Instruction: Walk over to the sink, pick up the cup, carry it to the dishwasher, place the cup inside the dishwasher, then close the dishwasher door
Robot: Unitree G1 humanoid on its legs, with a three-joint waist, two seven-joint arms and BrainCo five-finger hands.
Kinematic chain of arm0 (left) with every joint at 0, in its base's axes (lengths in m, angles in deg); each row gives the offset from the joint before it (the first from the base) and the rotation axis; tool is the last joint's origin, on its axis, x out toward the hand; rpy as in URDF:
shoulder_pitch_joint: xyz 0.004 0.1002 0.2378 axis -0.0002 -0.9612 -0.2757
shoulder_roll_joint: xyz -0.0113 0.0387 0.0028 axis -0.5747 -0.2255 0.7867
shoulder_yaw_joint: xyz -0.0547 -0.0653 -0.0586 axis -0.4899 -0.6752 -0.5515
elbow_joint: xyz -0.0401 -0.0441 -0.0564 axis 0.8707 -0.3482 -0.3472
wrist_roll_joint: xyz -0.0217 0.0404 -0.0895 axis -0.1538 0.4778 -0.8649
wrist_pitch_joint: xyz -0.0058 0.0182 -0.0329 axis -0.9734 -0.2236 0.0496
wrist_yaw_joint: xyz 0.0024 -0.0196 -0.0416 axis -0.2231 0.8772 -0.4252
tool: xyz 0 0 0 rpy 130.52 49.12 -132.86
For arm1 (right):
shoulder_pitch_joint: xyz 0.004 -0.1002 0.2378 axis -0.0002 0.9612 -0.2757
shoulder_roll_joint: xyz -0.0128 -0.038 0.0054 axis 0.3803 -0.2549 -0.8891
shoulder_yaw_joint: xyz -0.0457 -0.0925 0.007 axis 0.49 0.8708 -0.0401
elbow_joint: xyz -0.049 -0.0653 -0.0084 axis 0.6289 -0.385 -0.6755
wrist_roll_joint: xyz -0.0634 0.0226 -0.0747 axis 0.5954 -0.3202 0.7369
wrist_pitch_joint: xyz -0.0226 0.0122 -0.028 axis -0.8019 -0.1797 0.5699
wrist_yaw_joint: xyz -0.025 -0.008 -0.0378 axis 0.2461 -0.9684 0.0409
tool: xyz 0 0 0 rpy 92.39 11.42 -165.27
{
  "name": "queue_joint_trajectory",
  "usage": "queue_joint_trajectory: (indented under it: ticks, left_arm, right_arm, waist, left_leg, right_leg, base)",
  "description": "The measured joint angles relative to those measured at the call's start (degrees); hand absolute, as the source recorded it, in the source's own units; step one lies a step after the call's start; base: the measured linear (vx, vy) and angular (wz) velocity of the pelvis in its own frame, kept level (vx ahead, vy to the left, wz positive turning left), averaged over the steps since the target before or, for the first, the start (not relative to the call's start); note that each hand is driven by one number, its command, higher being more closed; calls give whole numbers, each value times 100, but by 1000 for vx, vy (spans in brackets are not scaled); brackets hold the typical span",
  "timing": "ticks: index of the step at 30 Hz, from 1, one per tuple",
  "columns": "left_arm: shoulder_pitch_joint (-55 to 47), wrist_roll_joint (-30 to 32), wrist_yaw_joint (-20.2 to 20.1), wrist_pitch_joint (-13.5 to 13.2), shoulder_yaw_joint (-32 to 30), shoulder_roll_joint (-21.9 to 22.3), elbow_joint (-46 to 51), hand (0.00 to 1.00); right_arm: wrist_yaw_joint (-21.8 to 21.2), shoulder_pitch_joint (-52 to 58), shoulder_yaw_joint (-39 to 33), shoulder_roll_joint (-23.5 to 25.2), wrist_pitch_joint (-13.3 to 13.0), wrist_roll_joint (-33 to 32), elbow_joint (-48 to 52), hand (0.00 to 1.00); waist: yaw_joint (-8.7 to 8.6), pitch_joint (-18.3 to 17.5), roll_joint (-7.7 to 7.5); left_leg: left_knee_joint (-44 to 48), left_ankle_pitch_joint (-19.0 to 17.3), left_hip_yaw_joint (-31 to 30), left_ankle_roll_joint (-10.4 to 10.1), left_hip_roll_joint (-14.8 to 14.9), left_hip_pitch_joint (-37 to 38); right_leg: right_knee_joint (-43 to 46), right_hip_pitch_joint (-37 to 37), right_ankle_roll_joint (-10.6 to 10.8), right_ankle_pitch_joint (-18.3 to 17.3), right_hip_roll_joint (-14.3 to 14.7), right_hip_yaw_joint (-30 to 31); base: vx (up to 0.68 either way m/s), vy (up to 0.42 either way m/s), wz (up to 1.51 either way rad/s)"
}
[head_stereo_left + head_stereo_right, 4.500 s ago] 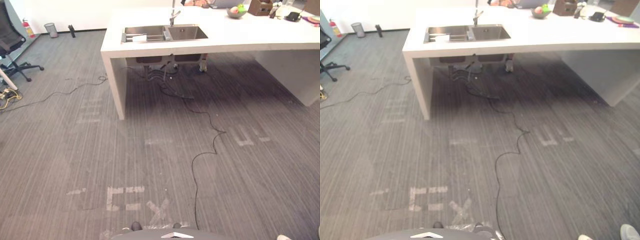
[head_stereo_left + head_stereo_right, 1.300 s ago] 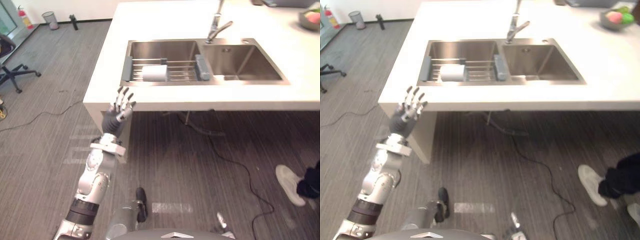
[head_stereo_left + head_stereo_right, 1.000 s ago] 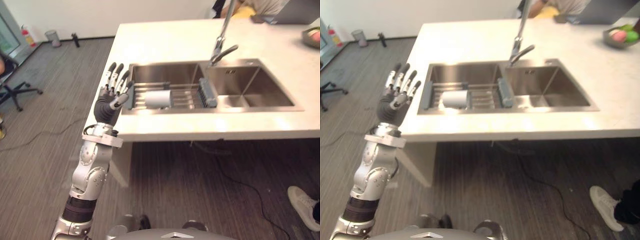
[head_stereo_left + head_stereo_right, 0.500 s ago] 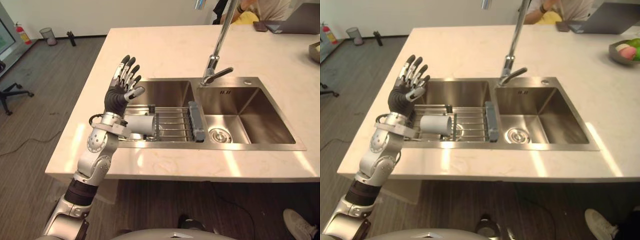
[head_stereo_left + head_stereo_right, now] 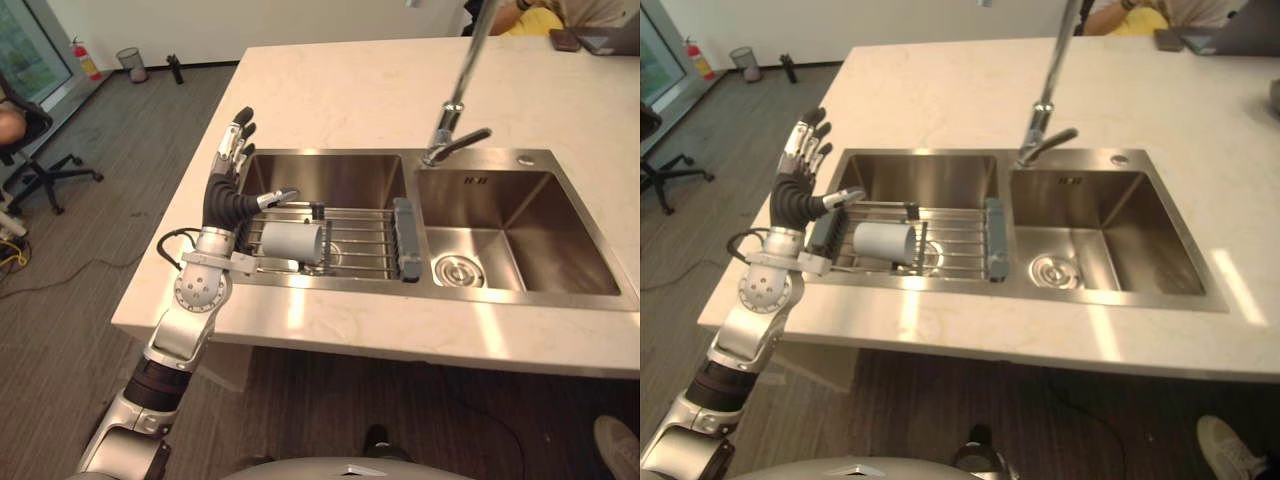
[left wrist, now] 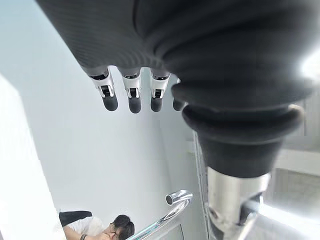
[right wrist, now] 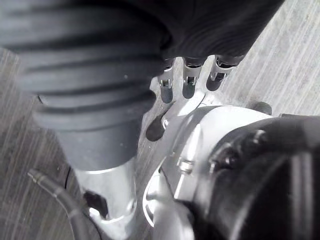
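The pale grey cylindrical cup [image 5: 292, 241] lies on its side on the wire rack [image 5: 365, 240] spanning the left basin of the 2-basin stainless steel sink [image 5: 330, 180], which is set in the pale stone counter [image 5: 340, 90] with a tall chrome faucet [image 5: 455, 125] behind it. The robot's left hand [image 5: 222, 200] is raised over the sink's left edge just beside the cup, fingers straight and spread, thumb out over the rack, holding nothing. The right hand [image 7: 186, 82] hangs empty with relaxed fingers above the grey carpet floor [image 7: 295, 65].
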Motion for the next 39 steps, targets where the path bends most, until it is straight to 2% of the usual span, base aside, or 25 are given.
queue_joint_trajectory:
  ticks: [1, 2, 3, 4, 8, 10, 14, 20, 27, 30, 34, 39]
  left_arm:
    - [40, 287, 187, -164, 3, -18, -14, 0]
    - [126, 525, 374, -310, 3, -35, -15, 0]
    - [188, 613, 456, -382, 2, -83, -16, 0]
    - [218, 774, 565, -493, 1, -257, -17, 0]
    - [221, 1259, 526, -418, 115, -539, -88, 0]
    - [220, 1447, 499, -159, 376, -544, -249, 0]
    - [222, 1959, 410, 544, 825, -542, -817, 0]
    - [423, 2613, 416, 1308, 976, -602, -1454, 0]
    - [442, 3470, 531, 1803, 1149, -749, -1936, 0]
    - [442, 3723, 470, 1853, 1170, -750, -2135, 0]
    - [441, 4113, 68, 1829, 1437, -748, -2216, 0]
    - [561, 4202, -150, 2055, 1581, -765, -2208, 0]
  right_arm:
    - [2, 23, 8, -23, -4, 2, 1, 0]
    - [16, 76, 8, -28, -42, 2, 28, 0]
    - [52, 74, 3, -27, -63, 2, 47, 0]
    - [119, 70, 10, -11, -77, 6, 139, 0]
    - [124, 107, 191, 57, -193, 8, 237, 0]
    - [166, 103, 261, 49, -245, 0, 256, 0]
    - [233, 90, 521, -38, -305, -125, 413, 0]
    - [271, 76, 759, -39, -344, -352, 409, 0]
    - [436, 68, 1074, -42, -354, -403, 419, 0]
    - [442, 69, 1141, -42, -352, -458, 437, 0]
    - [442, 76, 1150, -72, -350, -564, 437, 0]
    - [438, 125, 1319, -160, -351, -567, 431, 0]
  waist:
    - [-37, 33, 3]
    - [-65, 2, 99]
    - [-79, 24, 146]
    - [-100, 57, 98]
    - [-170, 67, 11]
    - [-258, 87, 33]
    - [-428, 72, 243]
    - [-557, 80, 245]
    - [-571, 162, 122]
    - [-587, 183, 92]
    - [-648, 215, 164]
    - [-709, 188, 248]
  left_leg:
    - [-49, -35, 30, 37, 9, -10]
    - [-88, -203, 72, 52, 74, -29]
    - [-108, -320, 78, -15, 123, -40]
    - [-78, -360, 148, 30, 98, -56]
    - [-90, -407, 244, 0, 84, -77]
    - [-122, -409, 225, -3, 94, -69]
    - [-196, -362, 236, -118, 170, -31]
    - [-199, -299, 227, -102, 113, 39]
    - [-225, -319, 211, -25, 45, 39]
    - [-242, -389, 215, -42, 77, 16]
    - [-267, -411, 218, -80, 141, 22]
    - [-260, -352, 214, -154, 229, 57]
  right_leg:
    - [-23, -43, 7, 31, 10, 3]
    - [-27, -89, 13, 72, 88, 0]
    - [-31, -88, 16, 102, 148, 5]
    - [-34, -96, 31, 134, 148, 92]
    - [-35, -199, 27, 173, 126, 143]
    - [-35, -205, -1, 193, 142, 132]
    - [-32, -313, -17, 214, 244, 171]
    - [-31, -285, -5, 199, 223, 220]
    - [-38, -270, 83, 221, 132, 171]
    - [-38, -298, 58, 221, 142, 171]
    - [-37, -325, 4, 189, 205, 167]
    - [-34, -306, 1, 202, 278, 139]
  base:
    - [-139, 35, 0]
    - [-138, 47, 2]
    - [-155, 45, -9]
    - [-119, 39, -23]
    - [-51, 19, -16]
    - [28, -1, -1]
    - [117, 6, -10]
    - [99, 16, -8]
    - [-56, 29, 5]
    - [-78, -20, -5]
    - [11, -15, -6]
    - [85, 8, 0]
